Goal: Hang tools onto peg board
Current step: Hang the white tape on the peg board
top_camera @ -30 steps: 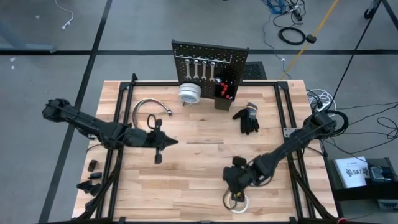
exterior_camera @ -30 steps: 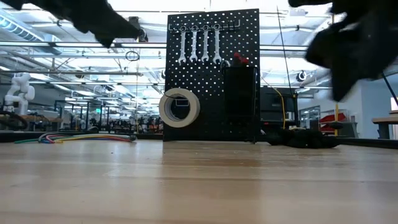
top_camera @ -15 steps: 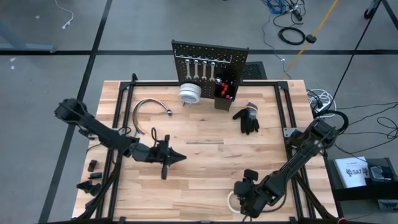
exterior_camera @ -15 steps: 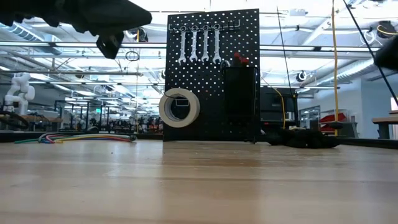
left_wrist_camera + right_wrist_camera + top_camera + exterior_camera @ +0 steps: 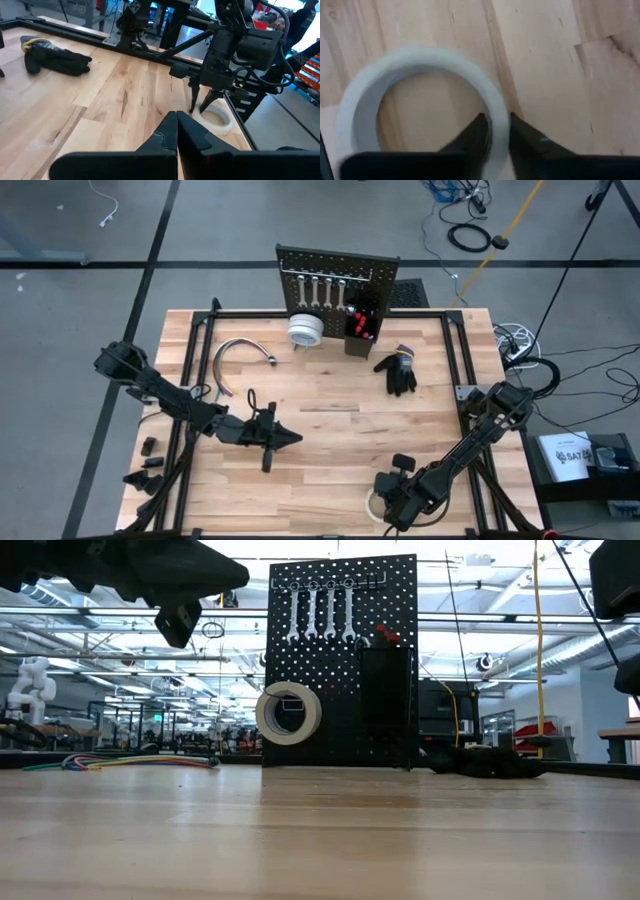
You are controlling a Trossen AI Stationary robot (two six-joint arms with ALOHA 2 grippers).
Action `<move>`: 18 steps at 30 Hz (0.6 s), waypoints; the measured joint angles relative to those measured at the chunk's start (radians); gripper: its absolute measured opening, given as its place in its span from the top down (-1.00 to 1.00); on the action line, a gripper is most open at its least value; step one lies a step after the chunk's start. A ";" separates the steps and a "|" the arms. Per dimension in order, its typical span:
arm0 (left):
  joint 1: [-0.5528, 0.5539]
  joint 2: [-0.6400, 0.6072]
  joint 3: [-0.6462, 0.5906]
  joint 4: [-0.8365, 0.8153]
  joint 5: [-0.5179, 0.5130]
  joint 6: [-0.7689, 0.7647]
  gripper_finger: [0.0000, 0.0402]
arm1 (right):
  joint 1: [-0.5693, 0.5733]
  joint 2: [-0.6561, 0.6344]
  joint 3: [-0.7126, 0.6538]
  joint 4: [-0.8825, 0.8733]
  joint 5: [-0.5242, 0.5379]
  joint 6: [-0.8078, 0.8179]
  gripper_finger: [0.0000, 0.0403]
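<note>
Right end effector down at front edge of bench, towards right corner, fingers pinching wall of white tape roll lying flat there. Left end effector closed, empty, over mid bench. Peg board upright at back edge w/ 4 wrenches, 2 tape rolls hung.

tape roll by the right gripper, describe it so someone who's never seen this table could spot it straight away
Start at the wooden table and go to its near edge, opposite the upright peg board. There a white tape roll lies flat on the wood, with the right gripper straddling its wall. The other white rolls in view hang on the board; this one lies alone on the table.
</note>
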 joint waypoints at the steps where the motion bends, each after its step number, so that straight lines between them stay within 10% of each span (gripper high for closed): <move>1: 0.000 0.000 0.000 0.000 0.000 0.000 1.00 | 0.000 -0.003 0.000 -0.004 -0.002 -0.002 0.74; 18: 0.025 0.090 0.000 0.024 -0.029 -0.634 0.50 | -0.194 -0.208 -0.006 0.131 0.531 -0.384 0.83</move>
